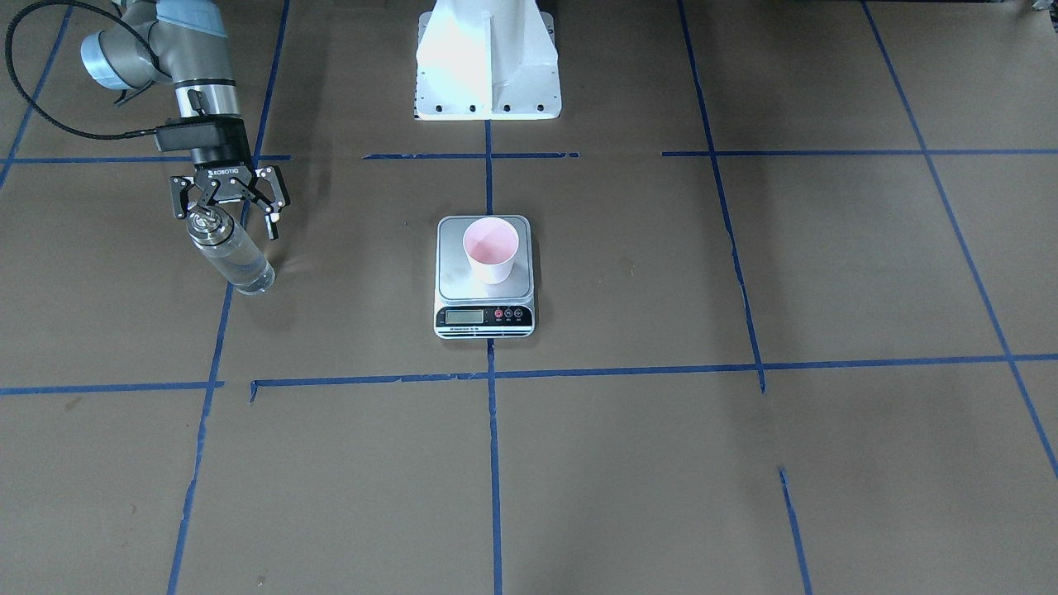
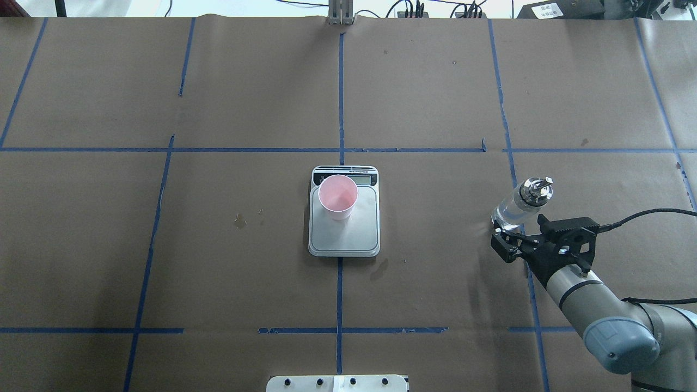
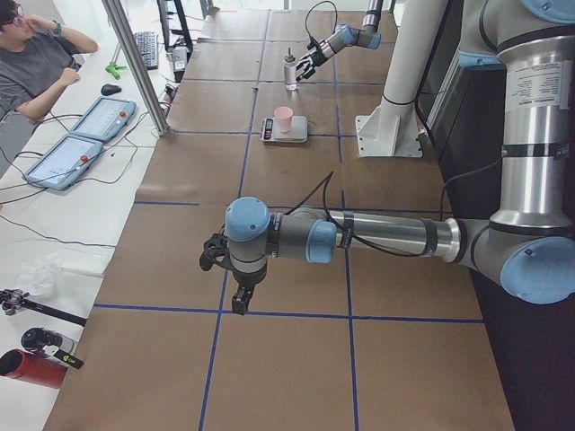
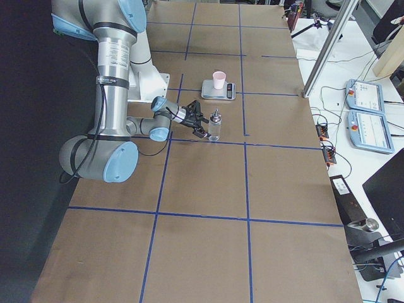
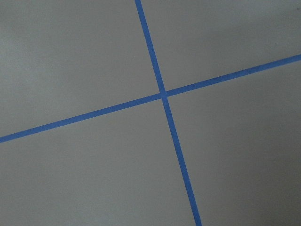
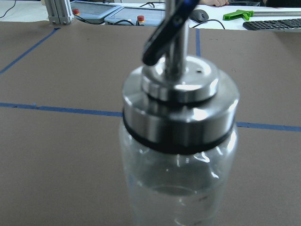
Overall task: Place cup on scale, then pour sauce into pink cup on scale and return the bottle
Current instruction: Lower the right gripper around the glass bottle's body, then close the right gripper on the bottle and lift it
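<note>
**Overhead view, taken from behind the robot.** You find the scale [image 2: 348, 234] at the centre of the table [image 2: 109, 245], with its display at 12 o'clock. The cup [image 2: 338, 196] stands upright on the steel platform, toward the 11 o'clock corner and next to the display.

At 3 o'clock from the scale, and well apart from it, the bottle [image 2: 511, 209] stands upright on the table with its silver cap on.

The right claw [image 2: 518, 231] sits just at 6 o'clock of the bottle. Its jaws are spread wide and grip nothing. You cannot tell whether the fingertips reach alongside the glass or stop just short of it. In the right wrist view the bottle fills the middle of the picture.

**Left side view.** The left claw [image 3: 241, 301] hangs pointing down over the table, far from the scale. Its wrist view shows only a crossing of blue tape [image 5: 162, 95]. You cannot tell how far this claw is open.
</note>
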Controlling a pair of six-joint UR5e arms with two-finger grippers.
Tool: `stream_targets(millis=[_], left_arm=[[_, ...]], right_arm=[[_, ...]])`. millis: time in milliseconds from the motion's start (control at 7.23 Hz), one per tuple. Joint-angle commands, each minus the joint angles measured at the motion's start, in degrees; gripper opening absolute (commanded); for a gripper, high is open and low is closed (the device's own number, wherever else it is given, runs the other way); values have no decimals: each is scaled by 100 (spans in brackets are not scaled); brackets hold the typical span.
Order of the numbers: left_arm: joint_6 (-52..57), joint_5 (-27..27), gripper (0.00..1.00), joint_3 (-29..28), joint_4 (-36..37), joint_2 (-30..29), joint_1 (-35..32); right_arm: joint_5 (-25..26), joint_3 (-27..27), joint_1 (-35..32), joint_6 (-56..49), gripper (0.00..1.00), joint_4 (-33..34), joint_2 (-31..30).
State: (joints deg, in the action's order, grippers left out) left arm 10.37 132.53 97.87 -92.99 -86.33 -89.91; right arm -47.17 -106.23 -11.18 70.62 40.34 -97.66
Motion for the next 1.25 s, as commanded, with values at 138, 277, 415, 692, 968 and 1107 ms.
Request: stream_targets(millis=[138, 277, 415, 692, 968, 1107], left_arm=[[0, 1, 100, -5, 0, 2, 0], [0, 1, 100, -22, 0, 2, 0], [0, 1, 100, -14, 0, 2, 0], [0, 1, 100, -13, 0, 11, 0], [9, 1, 100, -5, -9, 2, 0], [9, 1, 100, -5, -9, 2, 0]], right_arm=[[199, 58, -16, -118, 100, -9, 54], [200, 41, -60, -119, 100, -9, 63], [200, 41, -112, -119, 100, -9, 71], [208, 41, -183, -128, 100, -9, 168], [234, 49, -227, -136, 100, -9, 168], [270, 67, -236, -215, 100, -9, 168]])
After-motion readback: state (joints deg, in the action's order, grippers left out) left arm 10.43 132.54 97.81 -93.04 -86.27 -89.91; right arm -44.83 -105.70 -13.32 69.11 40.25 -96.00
